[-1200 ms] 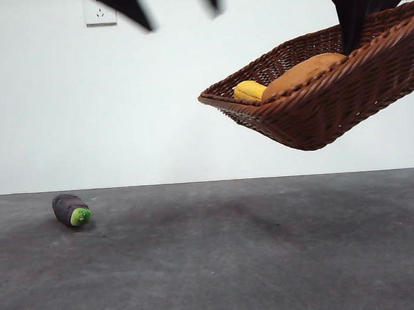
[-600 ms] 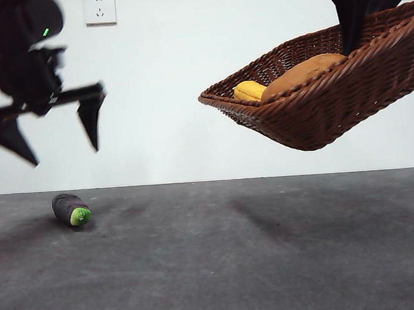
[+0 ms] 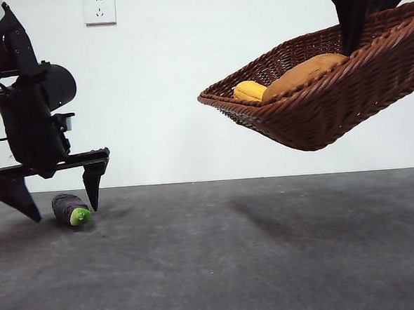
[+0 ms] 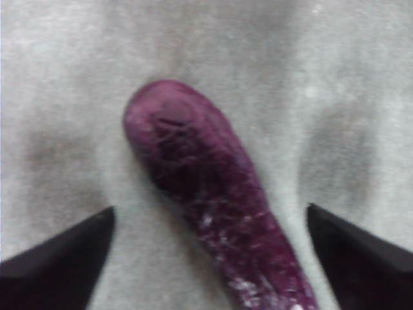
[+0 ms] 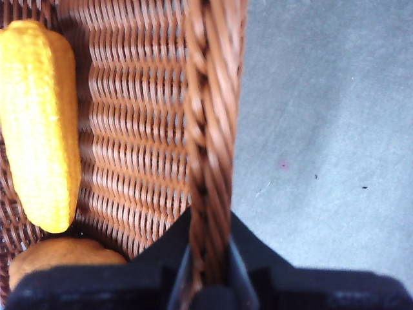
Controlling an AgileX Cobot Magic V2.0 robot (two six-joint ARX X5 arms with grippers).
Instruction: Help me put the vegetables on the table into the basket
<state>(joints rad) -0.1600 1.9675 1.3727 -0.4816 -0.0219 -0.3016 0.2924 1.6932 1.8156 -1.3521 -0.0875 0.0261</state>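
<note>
Two of three done: potato point(image 3: 302, 72) and yellow piece point(image 3: 249, 90) lie in basket point(image 3: 331, 112), pinched aloft at rim by right gripper point(image 5: 208, 258)

Eggplant point(image 3: 70, 209) on table point(image 3: 241, 251), 9 o'clock side, between wide-spread jaws of left gripper point(image 3: 53, 194); grasp and transfer left

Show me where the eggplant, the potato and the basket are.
eggplant point(image 3: 68, 208): front view, purple body.
potato point(image 3: 302, 74): front view, brown top.
basket point(image 3: 331, 109): front view, woven side wall.

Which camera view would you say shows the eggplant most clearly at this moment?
The left wrist view: the eggplant fills the frame between the open left gripper. The front view shows it small, with its green cap; the right wrist view misses it.
</note>
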